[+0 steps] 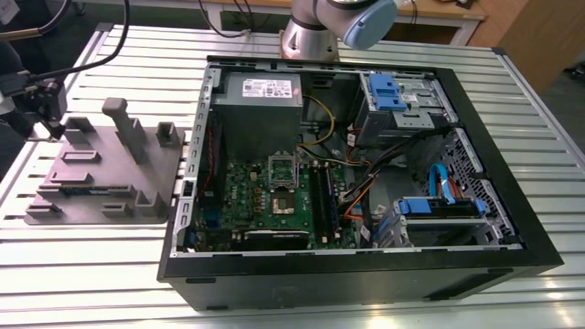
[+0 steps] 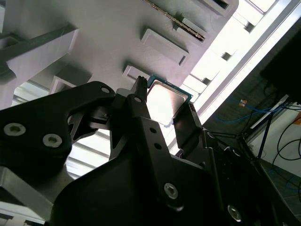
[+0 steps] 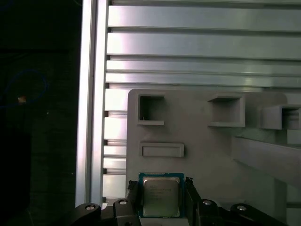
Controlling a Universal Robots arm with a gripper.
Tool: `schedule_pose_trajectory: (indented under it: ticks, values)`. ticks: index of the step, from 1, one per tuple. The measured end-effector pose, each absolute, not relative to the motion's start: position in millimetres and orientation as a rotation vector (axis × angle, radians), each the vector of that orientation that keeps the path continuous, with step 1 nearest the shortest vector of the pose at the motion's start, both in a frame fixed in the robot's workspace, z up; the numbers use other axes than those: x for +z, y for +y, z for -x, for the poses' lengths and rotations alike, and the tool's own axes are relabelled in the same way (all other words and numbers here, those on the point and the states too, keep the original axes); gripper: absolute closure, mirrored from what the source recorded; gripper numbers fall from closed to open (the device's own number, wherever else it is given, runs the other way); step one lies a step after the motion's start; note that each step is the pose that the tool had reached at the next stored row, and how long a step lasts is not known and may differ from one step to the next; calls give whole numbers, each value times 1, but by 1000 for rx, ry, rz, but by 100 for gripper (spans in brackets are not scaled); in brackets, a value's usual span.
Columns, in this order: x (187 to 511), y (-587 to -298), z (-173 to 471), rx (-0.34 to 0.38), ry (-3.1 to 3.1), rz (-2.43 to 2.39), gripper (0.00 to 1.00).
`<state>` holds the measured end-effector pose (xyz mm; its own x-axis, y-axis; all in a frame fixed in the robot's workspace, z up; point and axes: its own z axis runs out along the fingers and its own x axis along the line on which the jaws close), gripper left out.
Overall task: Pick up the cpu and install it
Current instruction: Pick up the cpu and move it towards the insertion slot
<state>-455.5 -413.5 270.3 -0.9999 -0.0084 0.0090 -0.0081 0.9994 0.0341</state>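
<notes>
The cpu, a small square chip with a shiny silver top and a green rim, sits between the two black fingers of my gripper. The fingers lie against two opposite edges of it, so the gripper is shut on it. In the second wrist view the cpu gleams between the same fingers, with the gripper just above a grey fixture plate. In the exterior view the gripper hangs at the far left, over the plate's corner. The motherboard's socket lies in the open computer case.
The grey fixture plate has raised posts and shallow pockets, and a dark memory stick lies on it. Inside the case are a grey power supply, blue drive brackets and loose cables. The table is slatted aluminium.
</notes>
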Motion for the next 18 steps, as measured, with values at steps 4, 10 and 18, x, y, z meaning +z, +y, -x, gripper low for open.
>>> schedule_pose_trajectory:
  ticks: [4,10,18]
  values:
    - [271,-413,456,-53,-3132,-13,53]
    - [273,-413,456,-53,-3132,-13,53]
    - [276,-413,456,-53,-3132,-13,53]
